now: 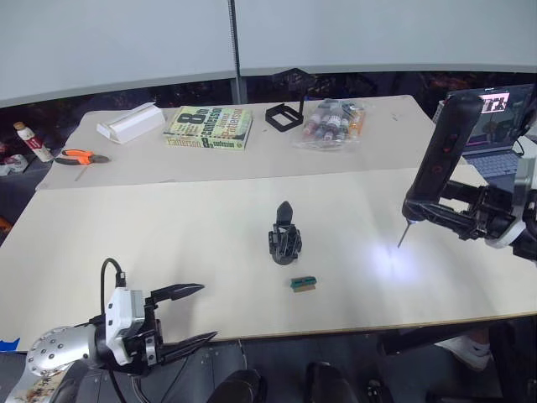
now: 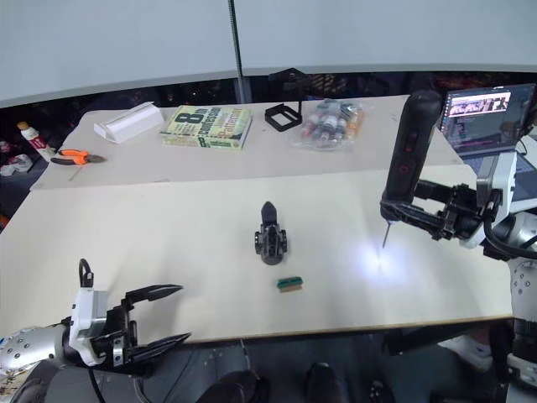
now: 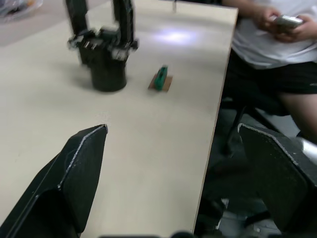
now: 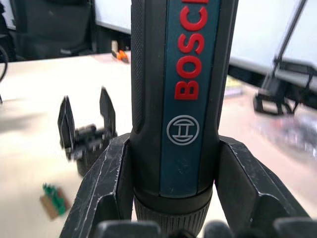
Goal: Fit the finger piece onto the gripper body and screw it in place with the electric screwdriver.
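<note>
The gripper body [image 1: 284, 245] stands upright at the middle of the table. A black pointed finger piece [image 1: 284, 212] rises from its top; in the wrist views two prongs stand on it [image 4: 106, 110]. My right gripper [image 1: 421, 210] is shut on the electric screwdriver [image 1: 442, 151], held upright to the right of the body, with its bit [image 1: 402, 236] pointing down just above the table. My left gripper [image 1: 206, 312] is open at the table's front left edge, holding nothing, well short of the body.
A small green block [image 1: 303, 284] lies just in front of the body. At the back are a white box [image 1: 130, 122], orange pliers [image 1: 80, 156], a book [image 1: 209, 128], a black square frame [image 1: 284, 115] and bagged bottles [image 1: 334, 120]. A laptop [image 1: 495, 126] sits far right. A seated person [image 3: 277, 39] holds a phone.
</note>
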{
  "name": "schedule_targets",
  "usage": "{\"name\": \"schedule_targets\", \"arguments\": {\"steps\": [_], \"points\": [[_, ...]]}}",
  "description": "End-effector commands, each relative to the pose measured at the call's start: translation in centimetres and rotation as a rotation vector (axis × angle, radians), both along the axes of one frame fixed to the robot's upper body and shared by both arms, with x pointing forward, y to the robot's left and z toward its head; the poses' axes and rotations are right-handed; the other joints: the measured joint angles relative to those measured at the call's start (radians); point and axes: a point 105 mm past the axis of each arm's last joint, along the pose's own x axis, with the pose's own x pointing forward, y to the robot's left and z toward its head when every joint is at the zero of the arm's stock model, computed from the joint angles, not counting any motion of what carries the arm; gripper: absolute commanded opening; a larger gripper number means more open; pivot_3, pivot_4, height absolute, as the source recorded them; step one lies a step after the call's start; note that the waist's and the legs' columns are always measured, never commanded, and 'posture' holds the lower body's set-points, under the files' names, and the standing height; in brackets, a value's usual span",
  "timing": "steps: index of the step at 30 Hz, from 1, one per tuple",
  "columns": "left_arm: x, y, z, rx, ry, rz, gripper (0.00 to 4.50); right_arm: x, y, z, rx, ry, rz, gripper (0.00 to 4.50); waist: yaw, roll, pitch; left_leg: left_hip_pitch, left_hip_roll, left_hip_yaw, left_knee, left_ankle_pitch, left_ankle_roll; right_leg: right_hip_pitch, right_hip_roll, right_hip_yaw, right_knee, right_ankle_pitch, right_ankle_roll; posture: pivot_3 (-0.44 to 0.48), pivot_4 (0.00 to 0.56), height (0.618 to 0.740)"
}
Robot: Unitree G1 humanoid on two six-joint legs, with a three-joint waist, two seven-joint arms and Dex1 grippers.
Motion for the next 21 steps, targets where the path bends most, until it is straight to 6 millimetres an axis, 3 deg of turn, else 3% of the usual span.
{"name": "schedule_targets", "arguments": {"steps": [1, 6, 13, 15, 21], "points": [[0.3, 1.1, 0.9, 0.027, -0.047, 0.014, 4.47, -0.7, 0.6, 2.9, -0.002, -0.138, 0.015, 1.93, -0.002, 0.0, 0.0, 0.0, 0.001, 0.0, 0.0, 0.0, 0.0, 0.0, 0.0, 0.0, 0.0, 0.0, 0.0, 0.0, 0.15, 0.74], [1.0, -0.5, 1.4, 0.022, -0.063, -0.032, 4.47, -1.4, 4.2, 3.6, 0.048, -0.144, 0.141, 1.93, -0.003, 0.0, 0.0, 0.0, 0.002, 0.001, 0.0, -0.001, -0.001, 0.0, 0.001, 0.0, -0.001, 0.0, -0.001, 0.0, 0.15, 0.74], [2.8, -5.4, 1.1, 0.019, -0.093, -0.111, 4.47, -3.5, 10.7, 4.3, 0.177, -0.113, 0.377, 1.93, -0.002, -0.001, 0.001, 0.0, 0.003, 0.001, 0.001, -0.001, -0.002, 0.0, 0.002, 0.0, -0.001, 0.001, -0.001, 0.0, 0.15, 0.74], [3.0, -7.2, 0.0, 0.042, -0.087, -0.147, 4.47, -4.2, 12.4, 4.0, 0.218, -0.095, 0.435, 1.93, -0.001, -0.003, 0.001, 0.0, 0.003, 0.001, 0.0, -0.001, -0.002, 0.0, 0.002, 0.0, -0.001, 0.001, -0.002, 0.0, 0.15, 0.74], [5.7, -11.0, -1.2, 0.039, -0.104, -0.123, 4.47, -5.0, 14.8, 2.2, 0.211, -0.058, 0.531, 1.93, 0.006, -0.004, 0.002, 0.0, 0.003, 0.001, 0.002, -0.001, -0.002, 0.0, 0.006, -0.001, -0.002, 0.002, -0.002, 0.0, 0.15, 0.74]]}}
